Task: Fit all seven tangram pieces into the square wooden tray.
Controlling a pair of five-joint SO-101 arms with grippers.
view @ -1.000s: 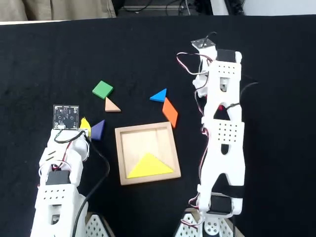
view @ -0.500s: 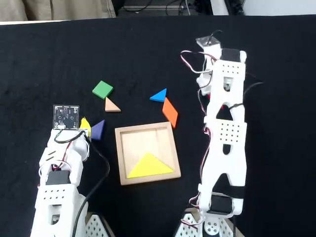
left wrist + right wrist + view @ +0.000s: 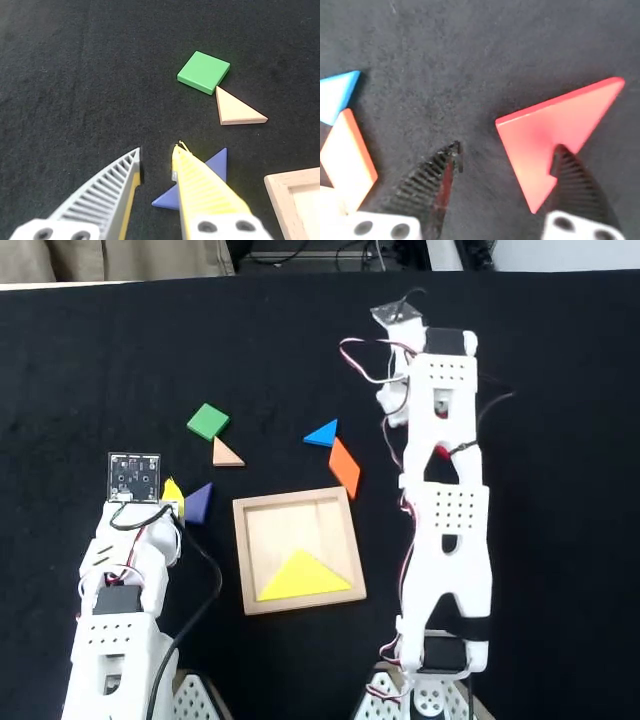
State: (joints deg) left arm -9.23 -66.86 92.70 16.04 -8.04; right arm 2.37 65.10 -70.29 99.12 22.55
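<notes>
The red triangle [image 3: 555,125] lies on the table [image 3: 100,360] far right of the wooden tray [image 3: 243,555]; the right hand [image 3: 507,147], fingers spread, hangs over it with one finger above its corner and the other over bare table, so the piece sits off-centre, a short edge slanting in the gap. From above the right arm [image 3: 445,510] seems to cover it; the left hand [image 3: 156,149], fingers parted, rests beside the dark blue triangle [image 3: 212,167] left of the tray.
</notes>
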